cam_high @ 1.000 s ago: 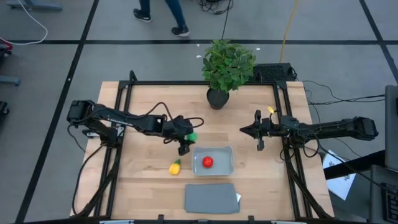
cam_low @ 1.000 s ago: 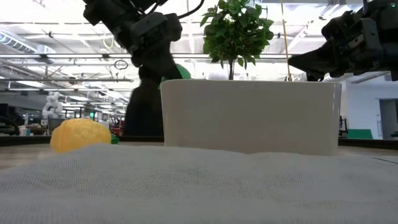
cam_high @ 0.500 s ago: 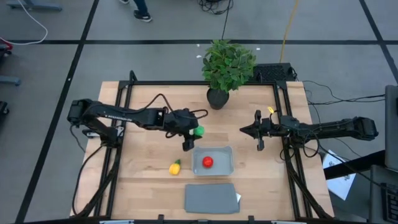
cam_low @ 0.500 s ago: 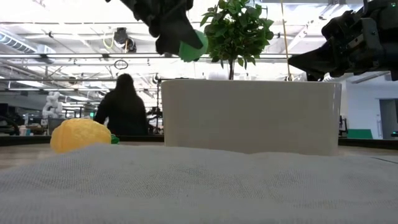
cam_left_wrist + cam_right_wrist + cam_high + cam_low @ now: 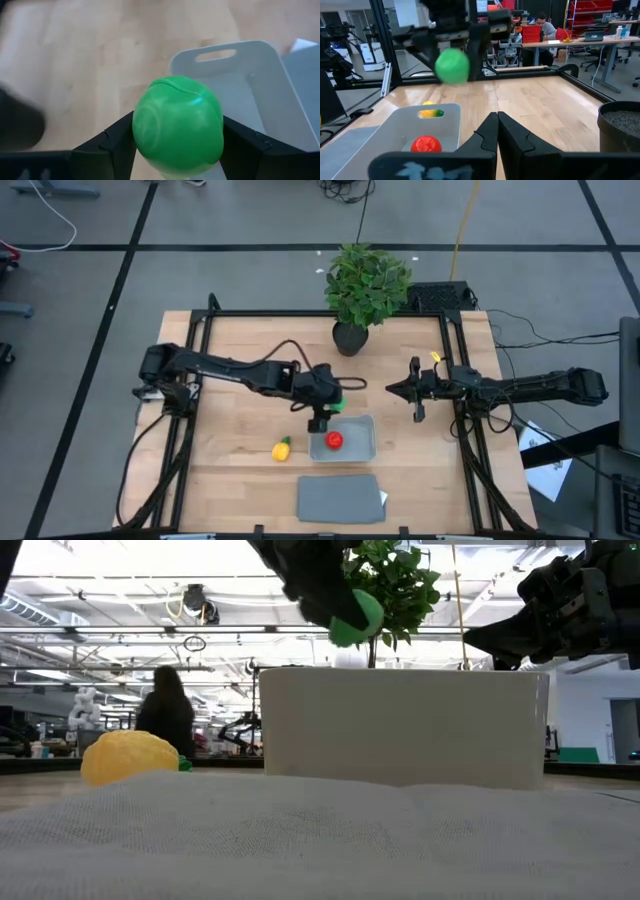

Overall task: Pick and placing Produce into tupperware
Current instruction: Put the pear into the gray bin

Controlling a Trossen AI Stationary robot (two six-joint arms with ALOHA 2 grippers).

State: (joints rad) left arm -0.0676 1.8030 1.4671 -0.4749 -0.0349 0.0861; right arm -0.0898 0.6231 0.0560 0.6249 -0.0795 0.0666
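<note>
Carrying the round green piece [image 5: 334, 404] clamped between its two fingers, our left gripper [image 5: 322, 412] hangs above the far-left corner of the tupperware [image 5: 362, 448], close to the rim on the side facing the potted plant [image 5: 365, 285]. The red piece [image 5: 333, 440] already lies inside the tupperware, and the yellow piece with the green tip [image 5: 282, 449] rests on the table [image 5: 230, 450] just beside the tupperware, away from our right arm. The flat grey cloth [image 5: 340, 498] lies on the far side of the tupperware from the plant.

We judge the green piece to be light, hard and smooth, so it could roll in the grip; taking it across its widest part, as the wrist view shows, looks right to us. Once let go, it may bounce or roll against the red piece.

Our right gripper [image 5: 416, 392] waits well apart from the tupperware, its fingers together. In the low view the tupperware wall hides the red piece, and the left gripper is cut off at the top.
</note>
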